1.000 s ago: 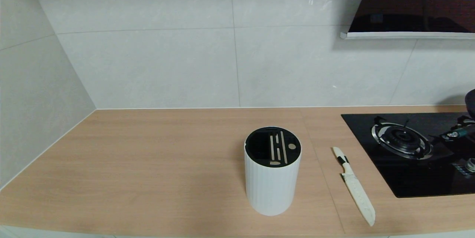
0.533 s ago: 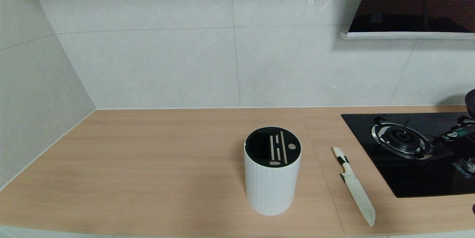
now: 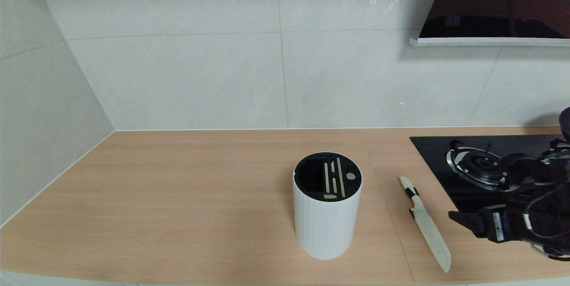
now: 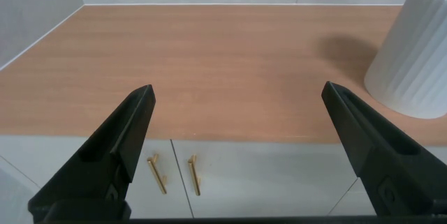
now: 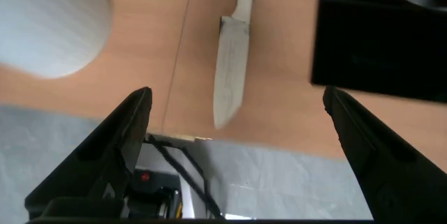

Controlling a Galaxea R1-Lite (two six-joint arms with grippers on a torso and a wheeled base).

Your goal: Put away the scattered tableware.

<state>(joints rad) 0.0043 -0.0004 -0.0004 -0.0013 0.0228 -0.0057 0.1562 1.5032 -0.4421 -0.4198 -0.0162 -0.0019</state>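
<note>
We count one knife [image 3: 425,226] and one white ribbed holder [image 3: 327,214] on the counter [image 3: 178,197], one black hob [image 3: 434,148] at its right edge, one range hood [image 3: 494,5], and two brass cabinet handles [image 4: 157,174] under its front edge.

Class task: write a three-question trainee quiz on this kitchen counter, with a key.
1. True or false: the white knife with the black-banded handle stands inside the white ribbed cylindrical holder.
2. The knife lies between the holder and: A) the black glass gas hob; B) a sink; C) a plate.
3. Fill in: the right tool's jaws are ____.
Key: 1 false; 2 A; 3 open.
</note>
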